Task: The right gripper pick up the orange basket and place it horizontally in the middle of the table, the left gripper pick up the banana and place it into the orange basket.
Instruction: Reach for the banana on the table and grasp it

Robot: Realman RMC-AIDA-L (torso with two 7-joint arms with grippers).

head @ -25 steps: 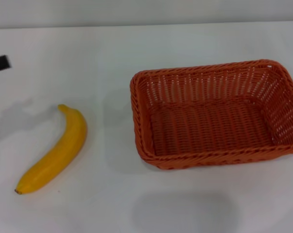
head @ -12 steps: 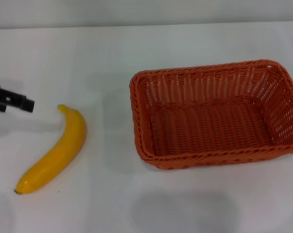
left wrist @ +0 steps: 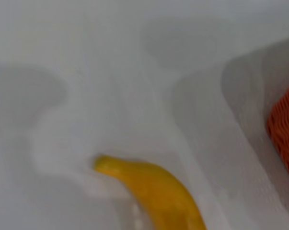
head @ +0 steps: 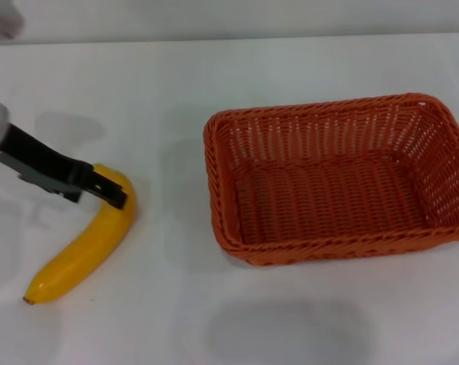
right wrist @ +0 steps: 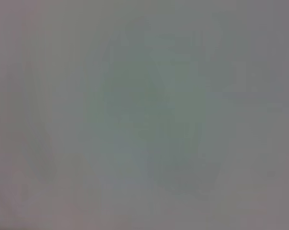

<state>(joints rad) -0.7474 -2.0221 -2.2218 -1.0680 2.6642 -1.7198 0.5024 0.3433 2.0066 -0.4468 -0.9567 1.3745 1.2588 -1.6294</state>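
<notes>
The yellow banana [head: 81, 247] lies on the white table [head: 160, 91] at the left, curved, its brown tip toward the front. My left gripper [head: 111, 195] reaches in from the left edge, and its black tip sits over the banana's upper end. The left wrist view shows the banana [left wrist: 156, 191] close below and a corner of the orange basket [left wrist: 284, 139]. The orange basket [head: 332, 249] stands empty at the middle right of the table, its long side running across. My right gripper is out of view, and the right wrist view shows only a blank grey surface.
Shadows of the arms fall on the table in front of the basket and around the banana. The far table edge [head: 229, 38] meets a pale wall. The basket's right rim reaches the head view's right edge.
My left gripper has come in from the left edge, moving right and toward the front until its tip is over the banana's upper end. Banana and basket have not moved.
</notes>
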